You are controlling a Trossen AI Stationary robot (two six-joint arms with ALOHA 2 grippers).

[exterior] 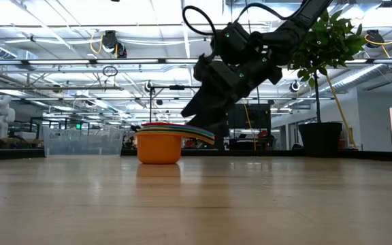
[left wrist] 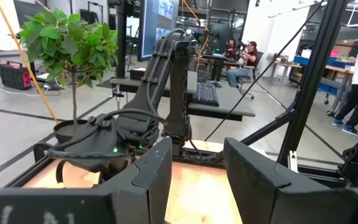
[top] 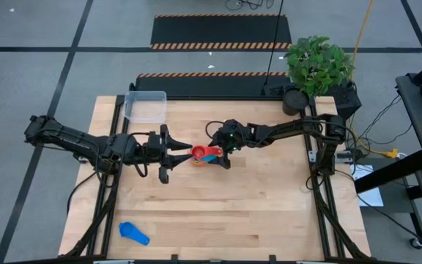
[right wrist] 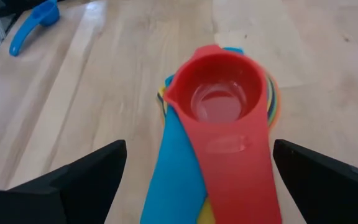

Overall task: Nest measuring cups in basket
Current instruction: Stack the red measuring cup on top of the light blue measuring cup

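A nested stack of measuring cups (top: 200,153) stands mid-table, with the red cup (right wrist: 219,93) on top and the orange cup (exterior: 158,148) at the bottom. Their handles (exterior: 197,133) fan out toward the right arm. One light blue cup (top: 133,233) lies alone near the near-left corner. The clear basket (top: 145,105) sits at the far-left edge. My right gripper (right wrist: 197,158) is open, its fingers standing on either side of the red and light blue handles. My left gripper (top: 183,150) is open just left of the stack, which is hidden in the left wrist view.
A potted plant (top: 317,67) stands at the table's far-right corner. Bare wood lies near of the stack and to its right. People sit and stand in the room beyond the table in the left wrist view.
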